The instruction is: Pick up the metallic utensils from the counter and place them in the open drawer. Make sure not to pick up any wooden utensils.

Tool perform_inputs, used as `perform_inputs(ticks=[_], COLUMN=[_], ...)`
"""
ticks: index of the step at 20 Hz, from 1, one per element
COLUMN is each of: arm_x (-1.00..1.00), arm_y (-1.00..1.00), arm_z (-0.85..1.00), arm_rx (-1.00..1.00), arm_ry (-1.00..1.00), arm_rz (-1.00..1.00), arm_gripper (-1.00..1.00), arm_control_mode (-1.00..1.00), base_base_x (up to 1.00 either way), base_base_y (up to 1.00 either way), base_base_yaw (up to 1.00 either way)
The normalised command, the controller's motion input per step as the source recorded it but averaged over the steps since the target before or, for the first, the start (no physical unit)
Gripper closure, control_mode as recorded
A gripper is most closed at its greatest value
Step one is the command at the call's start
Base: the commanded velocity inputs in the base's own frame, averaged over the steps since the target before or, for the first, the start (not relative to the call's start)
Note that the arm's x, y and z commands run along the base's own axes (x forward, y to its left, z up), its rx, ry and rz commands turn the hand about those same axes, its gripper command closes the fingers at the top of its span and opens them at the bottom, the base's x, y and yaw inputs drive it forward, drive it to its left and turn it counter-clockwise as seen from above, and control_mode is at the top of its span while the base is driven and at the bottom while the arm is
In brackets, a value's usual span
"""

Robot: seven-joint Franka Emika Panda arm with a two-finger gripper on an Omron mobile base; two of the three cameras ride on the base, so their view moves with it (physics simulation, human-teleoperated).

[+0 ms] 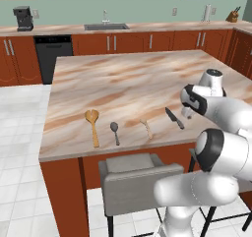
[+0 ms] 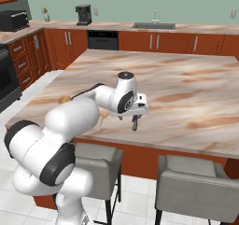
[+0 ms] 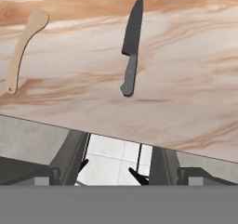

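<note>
On the marble counter [image 1: 128, 78], near its front edge, lie the metallic utensils: a black-handled knife [image 1: 174, 118] and a small dark metal spoon [image 1: 114, 132]. Between them rests the pale wooden utensil [image 1: 146, 128], and the large tan wooden spoon [image 1: 92, 125] is farthest left. My gripper [image 1: 187, 114] hovers just right of the knife, over the counter's front edge, open and holding nothing. The hand view shows the knife [image 3: 130, 46] ahead of the spread fingertips [image 3: 137, 174], with the pale utensil [image 3: 23, 49] to its left. The open drawer is out of view.
Grey stools [image 1: 135, 179] [image 2: 200, 191] stand under the counter's front edge. Behind the island a wall counter carries a sink [image 1: 106, 26] and a coffee machine [image 1: 23, 18]. The dishwasher [image 1: 53, 54] sits below.
</note>
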Motion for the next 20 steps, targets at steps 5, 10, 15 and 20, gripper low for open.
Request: perform_inputs(ticks=[5,10,15,20], arm_x=[0.3,0.36,0.35,0.32], arm_y=[-0.06,-0.03,0.0,0.0], arm_z=[-0.28,-0.23,-0.21,-0.21], arm_rx=[0.0,0.0,0.0,0.0], arm_ry=[0.0,0.0,0.01,0.0], arm_rz=[0.05,0.05,0.07,0.05], arm_gripper=[-1.0,-1.0,-1.0,-1.0], arm_control_mode=[-1.0,-1.0,-1.0,-1.0], base_base_x=[0.0,0.0,0.0,0.0], base_base_y=[0.0,0.0,0.0,0.0], base_base_yaw=[0.0,0.0,0.0,0.0])
